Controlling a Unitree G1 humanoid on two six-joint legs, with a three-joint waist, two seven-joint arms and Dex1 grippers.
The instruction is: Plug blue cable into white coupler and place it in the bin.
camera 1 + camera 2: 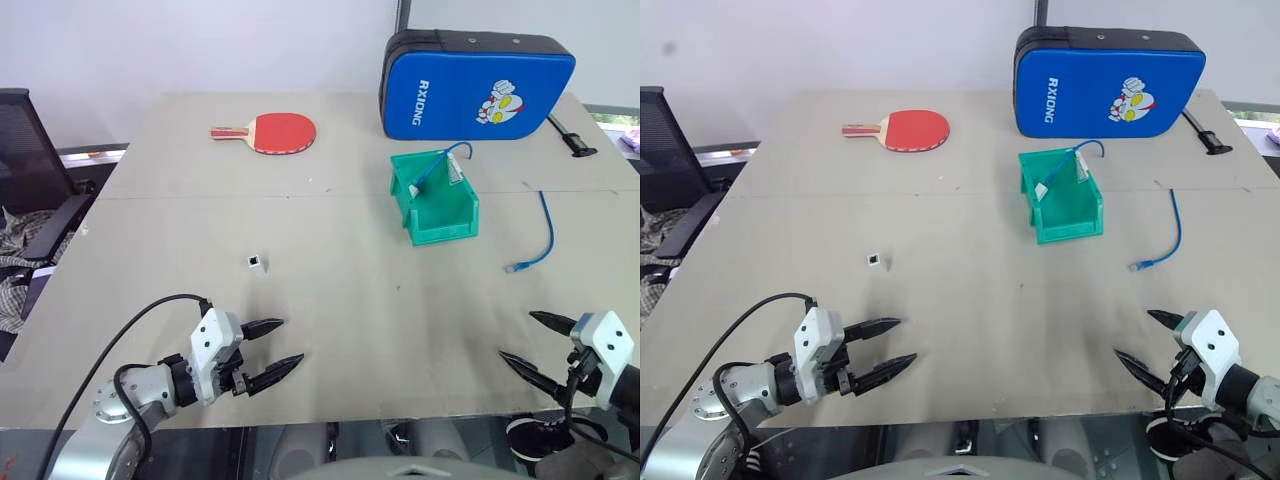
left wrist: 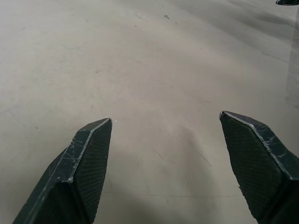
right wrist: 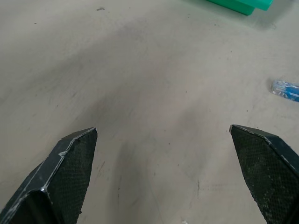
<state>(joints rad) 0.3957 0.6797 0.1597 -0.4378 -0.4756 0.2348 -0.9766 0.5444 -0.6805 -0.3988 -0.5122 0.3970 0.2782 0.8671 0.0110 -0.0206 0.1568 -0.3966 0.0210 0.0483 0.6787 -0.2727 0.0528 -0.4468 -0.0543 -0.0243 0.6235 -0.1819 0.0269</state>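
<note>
Cable work waits: nearest, left gripper (image 1: pixel 287 344) and right gripper (image 1: pixel 522 340) hover spread wide, empty, over the table (image 1: pixel 330 300). Farther, the coupler (image 1: pixel 256 263) sits alone left; a blue cable (image 1: pixel 540 238) lies right. Beyond, another cable (image 1: pixel 436 168) drapes into the bin (image 1: pixel 440 215).

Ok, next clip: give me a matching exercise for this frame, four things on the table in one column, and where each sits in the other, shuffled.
Things:
1. white coupler
2. bin
3. blue cable
4. red paddle

Places:
A. far side of the table, left of the blue padded case
B. lying loose on the table, right of the green container
C. alone on the bare table, ahead of the left gripper
D. just in front of the blue padded case, with another blue cord inside

Pairs: 1-C, 2-D, 3-B, 4-A
</note>
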